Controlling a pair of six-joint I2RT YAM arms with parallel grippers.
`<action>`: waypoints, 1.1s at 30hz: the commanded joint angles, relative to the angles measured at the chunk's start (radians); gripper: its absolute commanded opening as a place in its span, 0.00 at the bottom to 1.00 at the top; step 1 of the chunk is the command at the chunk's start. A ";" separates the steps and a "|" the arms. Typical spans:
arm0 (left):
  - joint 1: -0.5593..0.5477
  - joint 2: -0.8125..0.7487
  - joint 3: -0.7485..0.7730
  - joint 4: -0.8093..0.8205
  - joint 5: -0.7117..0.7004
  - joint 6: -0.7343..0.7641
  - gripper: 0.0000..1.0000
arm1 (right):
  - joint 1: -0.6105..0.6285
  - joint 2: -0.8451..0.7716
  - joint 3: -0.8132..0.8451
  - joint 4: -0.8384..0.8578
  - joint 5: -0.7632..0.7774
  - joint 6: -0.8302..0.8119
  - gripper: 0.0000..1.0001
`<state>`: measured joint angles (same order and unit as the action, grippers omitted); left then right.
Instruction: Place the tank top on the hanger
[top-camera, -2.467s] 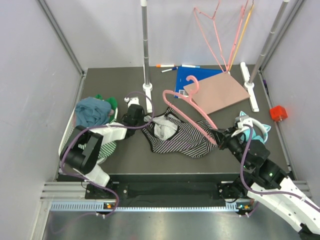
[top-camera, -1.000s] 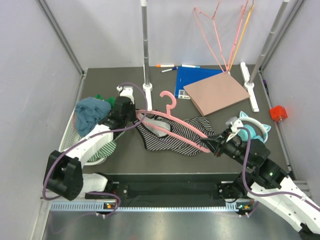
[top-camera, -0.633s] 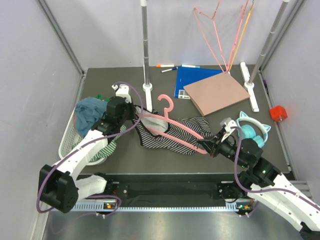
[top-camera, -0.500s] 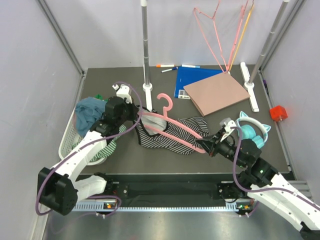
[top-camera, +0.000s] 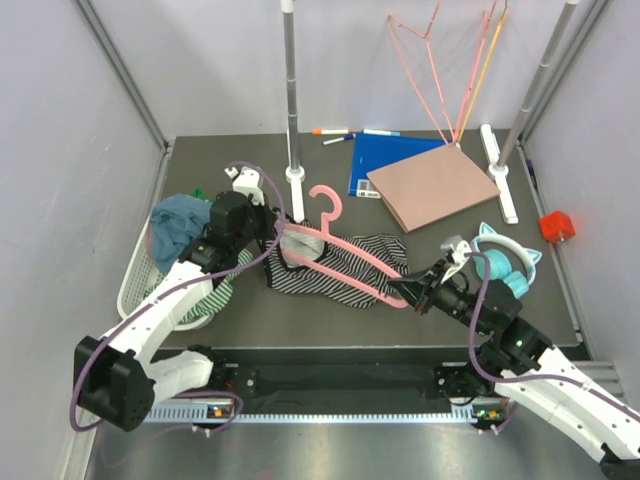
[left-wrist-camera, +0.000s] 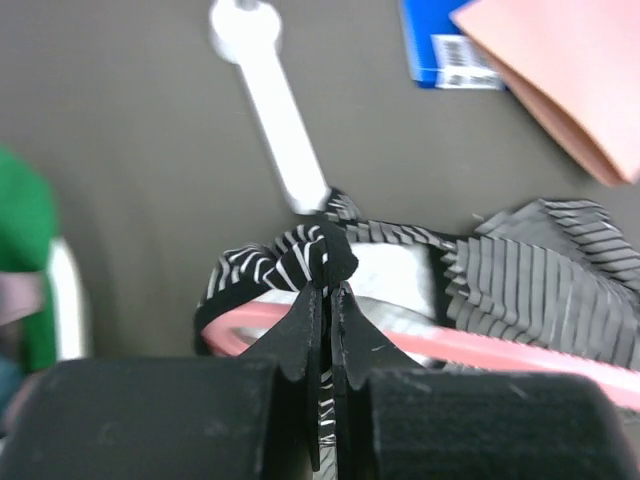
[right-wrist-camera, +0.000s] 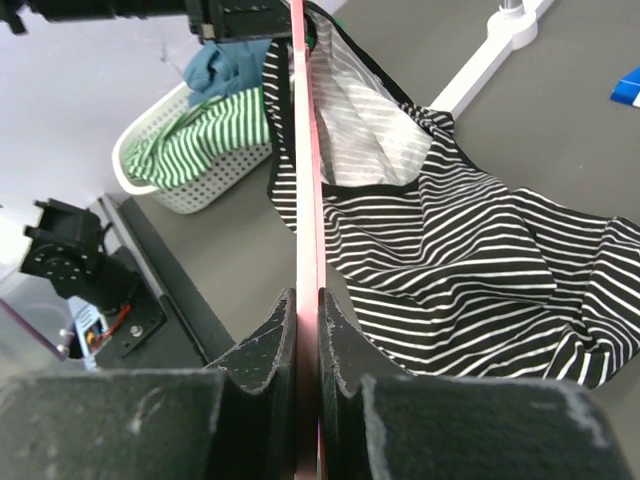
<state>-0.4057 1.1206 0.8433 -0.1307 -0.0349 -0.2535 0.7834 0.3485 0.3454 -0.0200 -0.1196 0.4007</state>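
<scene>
At left wrist only: tank top (left-wrist-camera: 290, 250) between fingers (left-wrist-camera: 298, 338)

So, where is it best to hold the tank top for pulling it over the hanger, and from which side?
Take the tank top by the dark-edged strap at its left end, coming from the left. It rises as a narrow loop over the hanger, easy to pinch, while the body lies crumpled. The left gripper is shut on it there.

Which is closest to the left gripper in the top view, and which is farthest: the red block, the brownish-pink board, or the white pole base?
From the left gripper:
1. white pole base, just behind it.
2. brownish-pink board, back, right of the middle.
3. red block, far right.
</scene>
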 joint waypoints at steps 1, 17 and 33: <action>-0.001 -0.045 0.004 0.008 -0.192 0.040 0.00 | 0.014 -0.061 0.035 0.023 -0.022 0.036 0.00; -0.002 -0.119 -0.062 0.092 0.080 -0.024 0.00 | 0.014 -0.011 -0.017 0.092 -0.015 0.070 0.00; -0.054 -0.082 0.028 0.224 0.450 -0.158 0.00 | 0.013 0.055 -0.036 0.212 0.009 0.076 0.00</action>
<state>-0.4324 1.0409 0.8009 -0.0456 0.2985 -0.3557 0.7837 0.4107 0.3119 0.0883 -0.1249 0.4583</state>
